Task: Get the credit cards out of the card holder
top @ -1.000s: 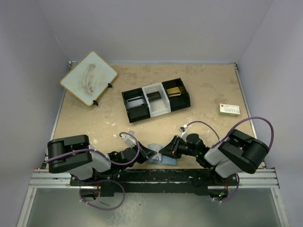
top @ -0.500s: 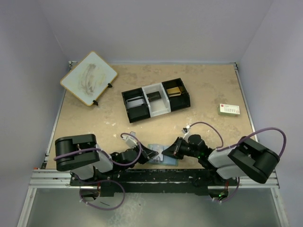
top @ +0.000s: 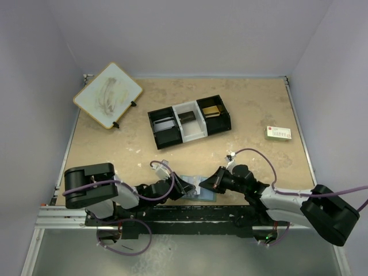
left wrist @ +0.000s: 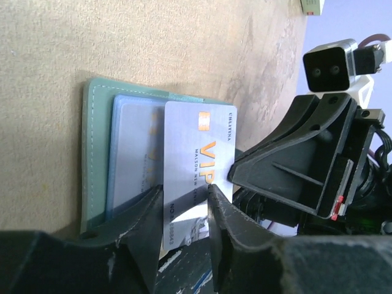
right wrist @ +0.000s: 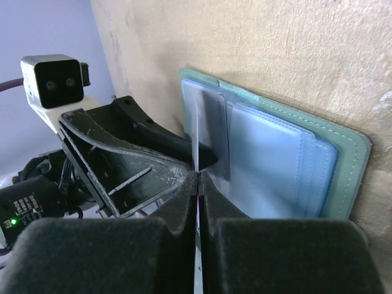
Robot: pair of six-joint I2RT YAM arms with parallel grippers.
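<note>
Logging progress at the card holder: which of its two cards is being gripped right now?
The grey VIP card: it is fully out of the card holder, pinched edge-on in the shut jaws of the right gripper. The other card is tucked fully inside it.

Top view: soft, even overhead light; the table (top: 253, 109) is uniformly bright, with only short, faint shadows beside the tray (top: 189, 121) and under the arms; walls lean inward from wide-angle distortion. Left wrist view: the pale credit card (left wrist: 199, 153) is sharp, its print legible, while the near left gripper (left wrist: 184, 196) is dark and blurred. Right wrist view: the card holder (right wrist: 288, 159) is crisp with a mild sheen; the right gripper (right wrist: 197, 177) fills the foreground out of focus.
</note>
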